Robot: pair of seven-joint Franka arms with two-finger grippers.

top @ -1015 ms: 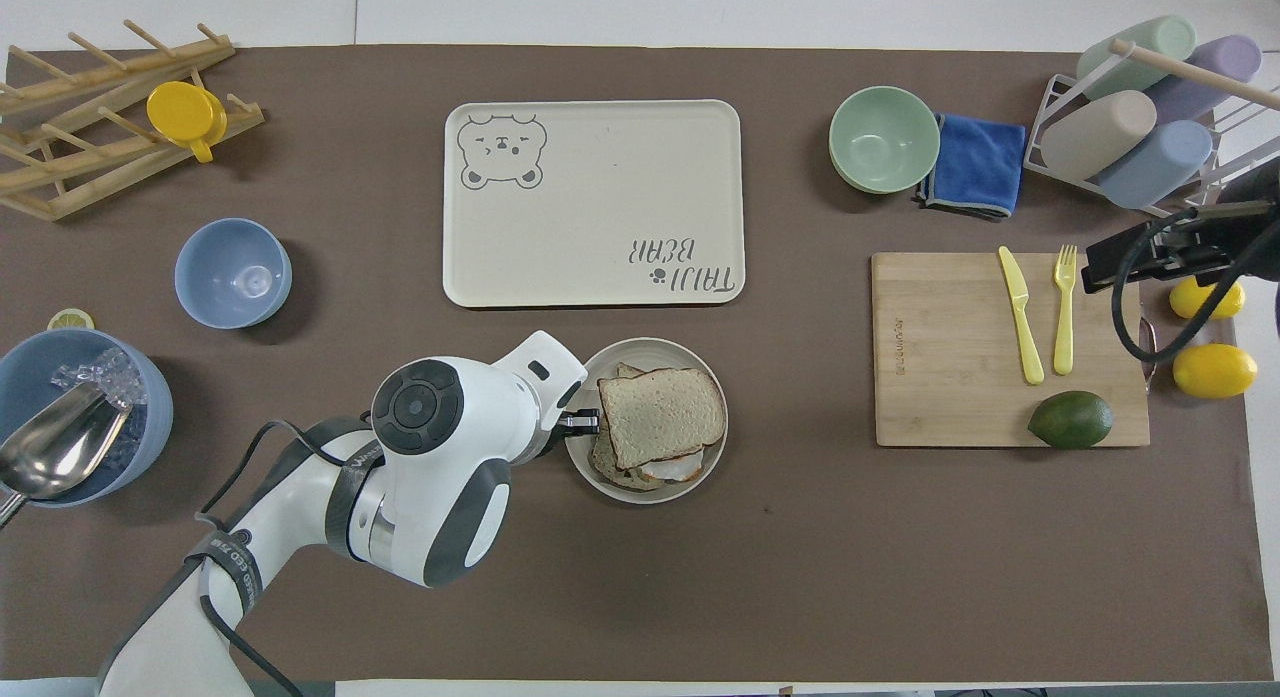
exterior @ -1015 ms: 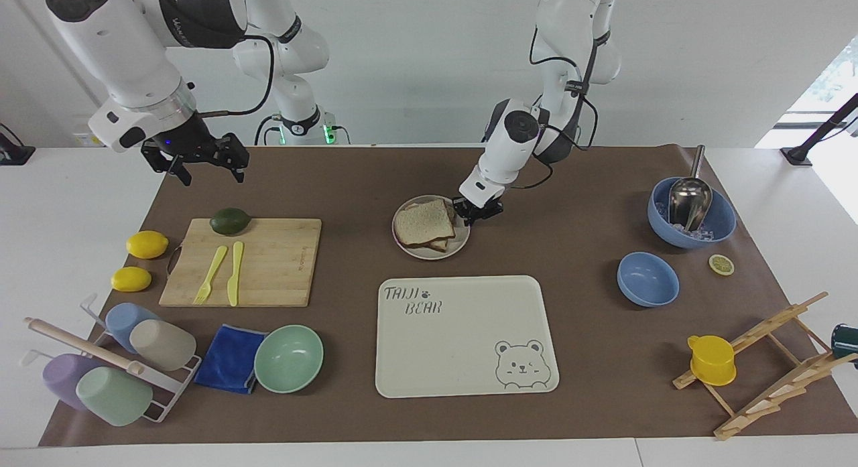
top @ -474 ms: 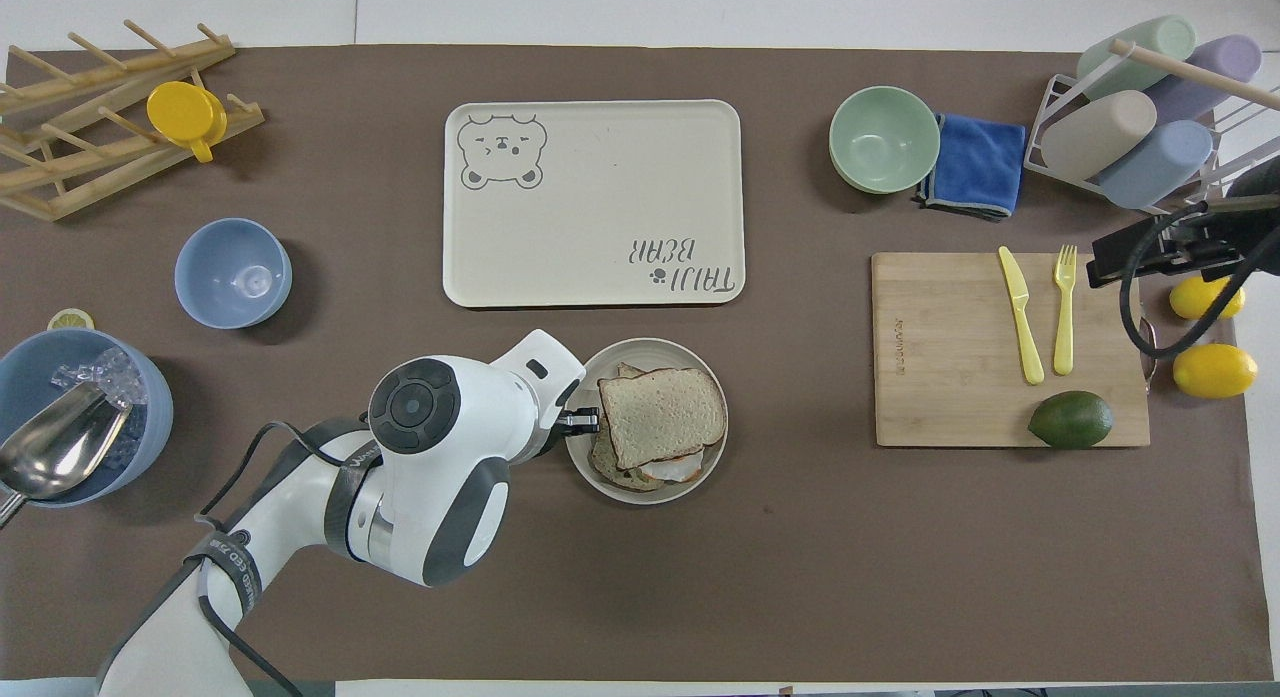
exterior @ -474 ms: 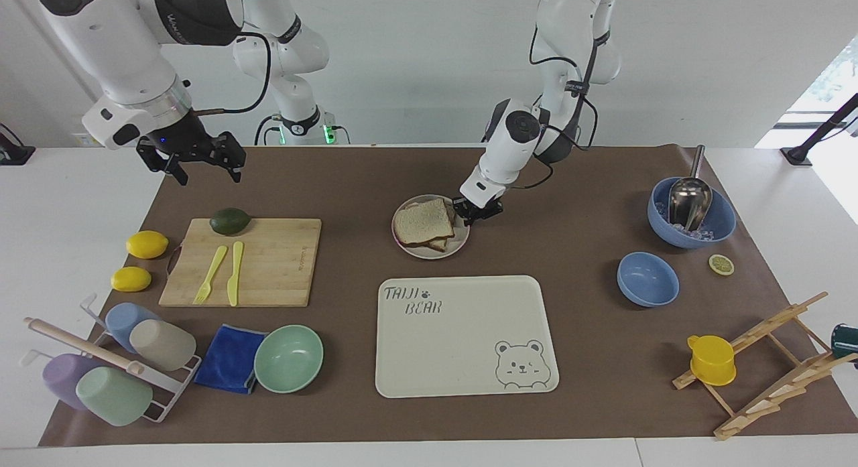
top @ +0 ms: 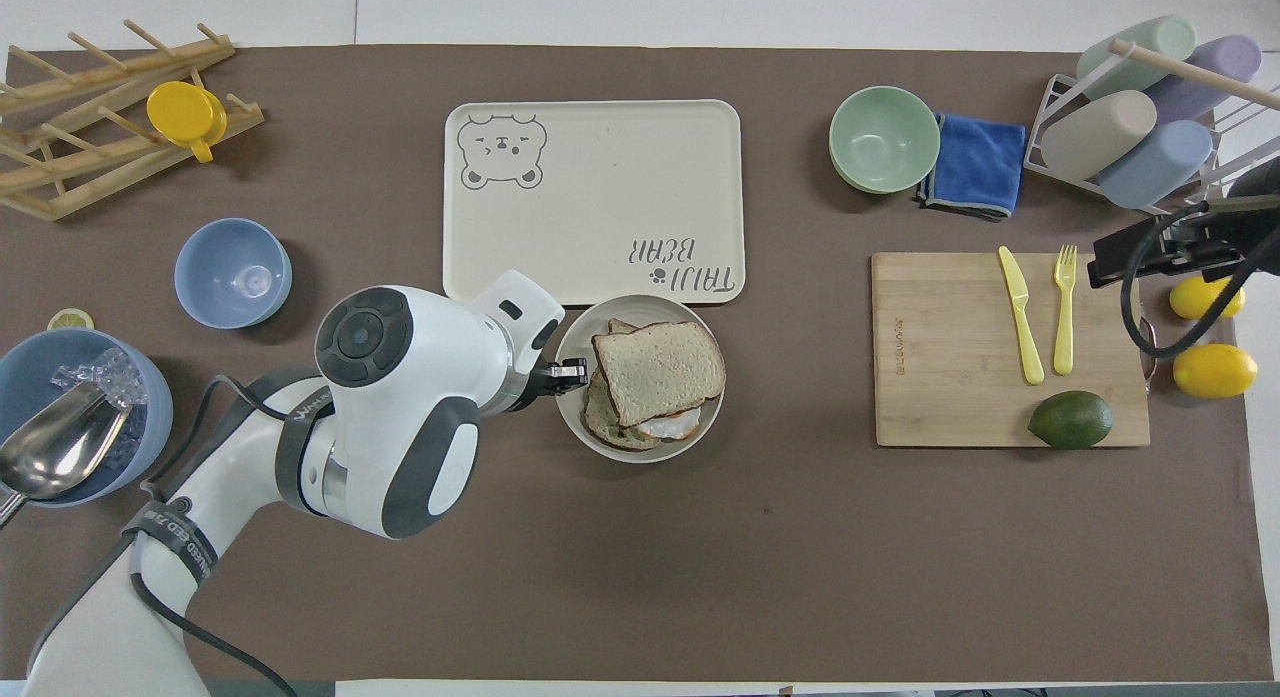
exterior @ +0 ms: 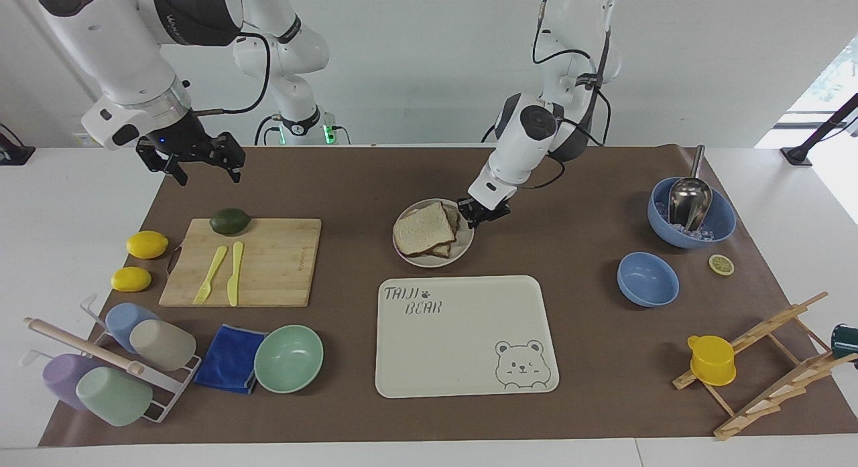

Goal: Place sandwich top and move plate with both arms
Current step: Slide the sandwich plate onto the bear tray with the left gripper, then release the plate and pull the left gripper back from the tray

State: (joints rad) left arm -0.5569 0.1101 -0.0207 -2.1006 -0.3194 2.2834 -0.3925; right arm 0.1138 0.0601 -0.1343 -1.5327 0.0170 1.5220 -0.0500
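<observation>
The sandwich top (exterior: 421, 228) is a pale speckled bread slice lying on the toast with a fried egg, on the small round beige plate (exterior: 464, 251). In the overhead view the sandwich top (top: 660, 370) covers most of the plate (top: 640, 455), and egg white shows at its nearer edge. My left gripper (exterior: 477, 214) is shut on the plate's rim at the side toward the left arm's end; it also shows in the overhead view (top: 568, 375). My right gripper (exterior: 204, 169) hangs open and empty in the air over the table edge beside the cutting board.
The cream bear tray (exterior: 469, 360) lies just farther from the robots than the plate. A cutting board (exterior: 268, 266) holds a yellow knife, a fork and an avocado (exterior: 230, 220). Two lemons, a mint bowl (exterior: 288, 358), a blue cloth and a cup rack are toward the right arm's end. Blue bowls and a wooden rack are toward the left arm's end.
My left gripper has carried the plate with the sandwich a short way away from the robots, up to the tray's near edge. My right gripper drew back slightly, then held still.
</observation>
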